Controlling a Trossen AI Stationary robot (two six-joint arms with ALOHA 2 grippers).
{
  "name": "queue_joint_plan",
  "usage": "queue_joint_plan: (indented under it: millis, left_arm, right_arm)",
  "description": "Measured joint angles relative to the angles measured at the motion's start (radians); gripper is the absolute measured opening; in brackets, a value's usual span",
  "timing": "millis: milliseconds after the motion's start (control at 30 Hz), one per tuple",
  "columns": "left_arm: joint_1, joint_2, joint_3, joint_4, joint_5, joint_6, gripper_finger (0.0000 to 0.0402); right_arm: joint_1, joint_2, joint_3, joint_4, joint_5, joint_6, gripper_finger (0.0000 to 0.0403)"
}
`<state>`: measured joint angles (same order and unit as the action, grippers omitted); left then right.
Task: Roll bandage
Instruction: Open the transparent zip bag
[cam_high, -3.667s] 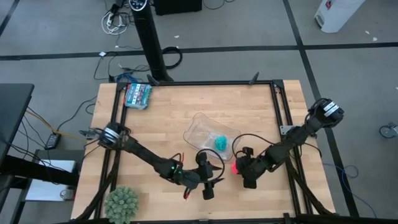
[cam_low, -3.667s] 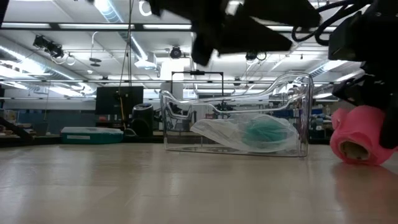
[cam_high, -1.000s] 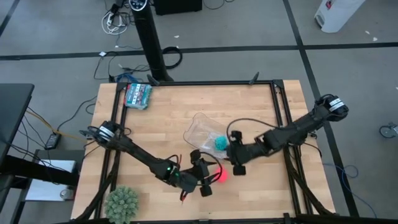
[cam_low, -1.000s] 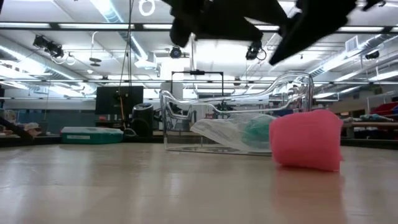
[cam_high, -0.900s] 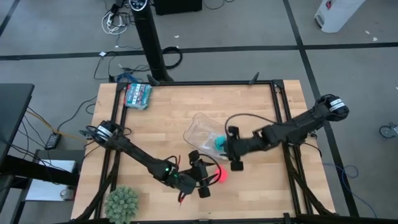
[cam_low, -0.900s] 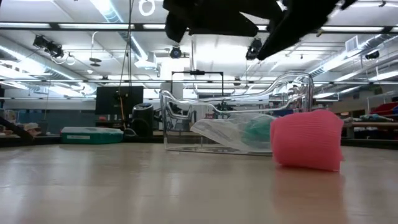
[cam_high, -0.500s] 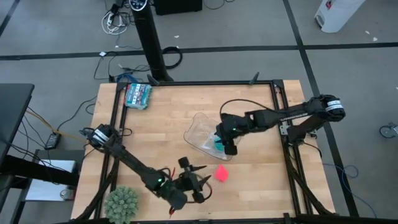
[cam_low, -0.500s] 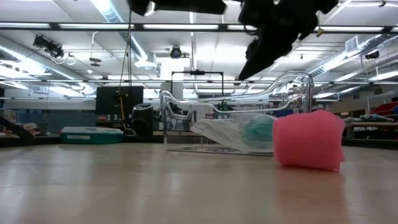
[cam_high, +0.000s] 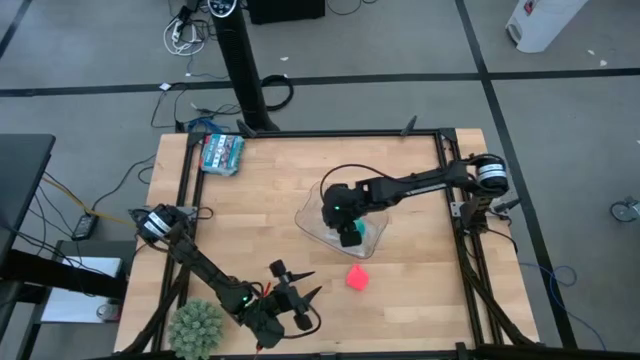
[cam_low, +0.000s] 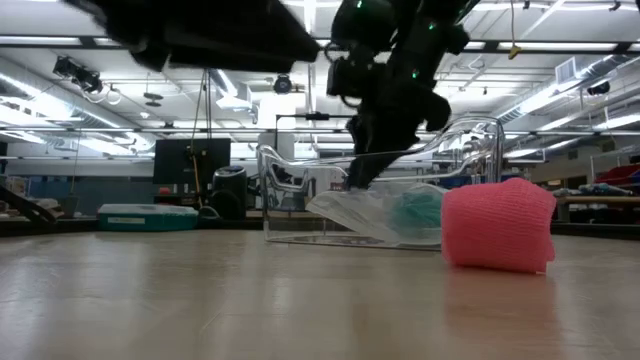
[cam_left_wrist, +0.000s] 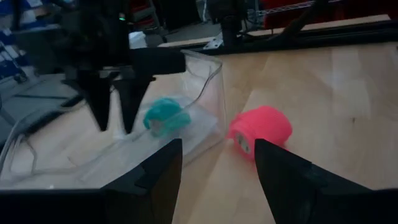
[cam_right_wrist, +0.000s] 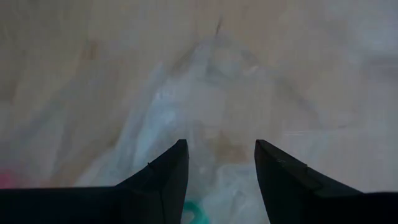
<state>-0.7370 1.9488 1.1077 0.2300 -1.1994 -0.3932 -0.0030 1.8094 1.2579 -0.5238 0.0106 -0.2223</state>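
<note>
Pink bandage (cam_high: 356, 278) roll lying free, right gripper (cam_high: 347, 232) gaping over clear tray (cam_high: 312, 212), left gripper (cam_high: 297, 304) empty, spread wide nearby

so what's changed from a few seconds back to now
The right gripper let go of the bandage, which now lies rolled on the table, and swung over the clear tray above the teal roll, fingers open. The left gripper pulled back to the left, open and empty. The tray, teal roll and green spiky ball stayed put.
</note>
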Motion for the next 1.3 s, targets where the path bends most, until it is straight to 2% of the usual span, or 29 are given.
queue_joint_plan:
  millis: [100, 333, 600, 800, 1033, 1200, 1300]
  left_arm:
    - [-0.021, 0.000, -0.016, 0.001, -0.021, -0.053, 0.0207]
    - [-0.051, 0.000, -0.026, -0.016, -0.038, -0.116, 0.0207]
    - [-0.056, 0.000, -0.026, -0.017, -0.040, -0.136, 0.0207]
    - [-0.056, 0.000, -0.026, -0.017, -0.039, -0.136, 0.0207]
    - [-0.056, 0.000, -0.026, -0.019, -0.042, -0.136, 0.0207]
    - [-0.055, 0.000, -0.026, -0.007, -0.046, -0.136, 0.0207]
    - [-0.055, 0.000, -0.026, 0.015, -0.060, -0.136, 0.0207]
  right_arm:
    - [-0.013, 0.030, 0.018, -0.029, -0.032, -0.044, 0.0185]
    - [-0.039, 0.069, 0.018, -0.043, -0.032, -0.200, 0.0196]
    - [-0.059, 0.121, 0.018, -0.027, -0.024, -0.314, 0.0173]
    - [-0.076, 0.137, 0.018, -0.027, -0.029, -0.322, 0.0135]
    - [-0.085, 0.136, 0.018, -0.033, -0.026, -0.322, 0.0011]
    - [-0.080, 0.119, 0.016, -0.052, 0.007, -0.310, 0.0002]
    - [-0.063, 0.066, 0.016, -0.077, 0.051, -0.289, 0.0001]
